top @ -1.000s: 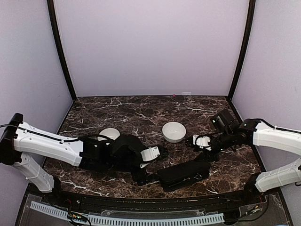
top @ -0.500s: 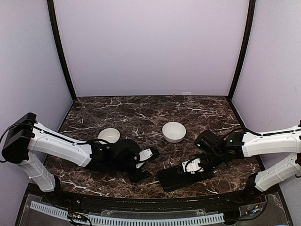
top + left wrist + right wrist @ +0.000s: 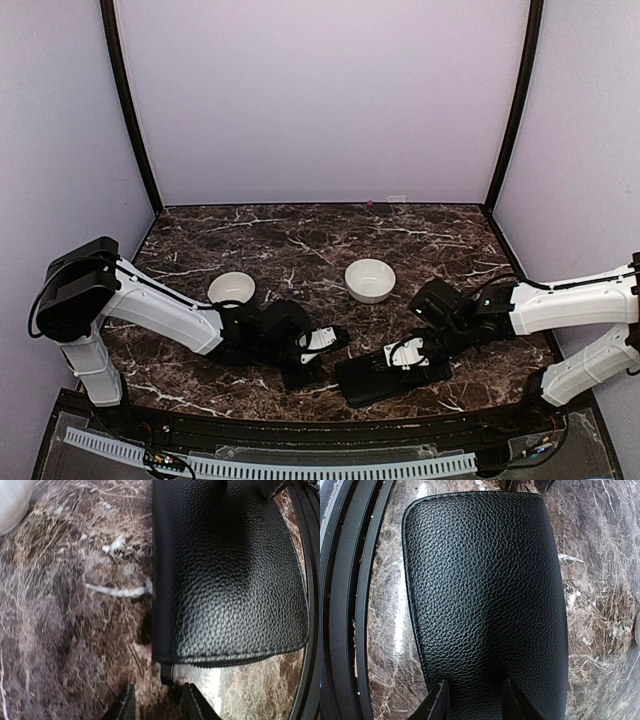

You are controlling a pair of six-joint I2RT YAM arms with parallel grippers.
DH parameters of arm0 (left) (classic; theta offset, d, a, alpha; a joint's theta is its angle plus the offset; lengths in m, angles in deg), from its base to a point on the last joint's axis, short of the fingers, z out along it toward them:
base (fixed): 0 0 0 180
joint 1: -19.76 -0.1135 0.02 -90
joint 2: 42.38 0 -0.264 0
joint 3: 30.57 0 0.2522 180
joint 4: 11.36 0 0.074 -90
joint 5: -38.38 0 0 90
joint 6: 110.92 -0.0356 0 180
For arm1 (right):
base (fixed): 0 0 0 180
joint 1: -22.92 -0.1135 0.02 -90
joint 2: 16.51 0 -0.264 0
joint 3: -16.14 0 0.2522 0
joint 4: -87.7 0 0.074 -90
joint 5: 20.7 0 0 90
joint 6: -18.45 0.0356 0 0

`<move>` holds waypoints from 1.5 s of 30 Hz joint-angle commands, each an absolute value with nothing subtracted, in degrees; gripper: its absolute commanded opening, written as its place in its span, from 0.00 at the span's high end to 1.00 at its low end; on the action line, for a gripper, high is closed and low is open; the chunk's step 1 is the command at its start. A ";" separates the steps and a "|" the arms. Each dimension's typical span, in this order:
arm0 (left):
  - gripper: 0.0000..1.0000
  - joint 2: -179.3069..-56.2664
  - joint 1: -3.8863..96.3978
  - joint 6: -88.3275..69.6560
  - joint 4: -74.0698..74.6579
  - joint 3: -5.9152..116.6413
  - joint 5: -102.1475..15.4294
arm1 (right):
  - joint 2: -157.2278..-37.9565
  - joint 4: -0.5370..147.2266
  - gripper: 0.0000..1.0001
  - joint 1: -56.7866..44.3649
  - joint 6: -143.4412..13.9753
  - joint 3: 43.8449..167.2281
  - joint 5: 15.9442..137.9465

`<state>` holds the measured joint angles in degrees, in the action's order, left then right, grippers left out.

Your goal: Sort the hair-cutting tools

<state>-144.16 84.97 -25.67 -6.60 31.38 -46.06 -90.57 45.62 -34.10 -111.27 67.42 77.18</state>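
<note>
Black leather case [image 3: 485,590], left jaws apart at corner, right jaws apart above

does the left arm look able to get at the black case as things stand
Likely yes: the black leather case has its corner right at the fingertips of the left gripper, with only marble tabletop beside it.

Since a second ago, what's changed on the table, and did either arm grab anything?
The right end effector dropped from beside the right white bowl, toward the near edge, onto the black case. The left end effector settled lower at the case's left end, its fingers apart. No grip shows on either. The case, that bowl and the left white bowl stayed put.
</note>
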 commanded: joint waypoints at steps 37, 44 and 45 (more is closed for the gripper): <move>1.00 -149.13 80.58 -27.61 -0.23 40.85 -44.53 | -100.14 56.28 0.44 -46.35 -107.73 65.58 59.36; 1.00 -142.44 81.55 -24.43 3.35 33.39 -42.16 | -99.67 56.24 0.47 -42.37 -106.56 66.75 60.40; 1.00 -141.57 81.93 -24.10 3.03 32.44 -41.40 | -100.03 56.27 0.48 -42.31 -106.45 66.76 60.38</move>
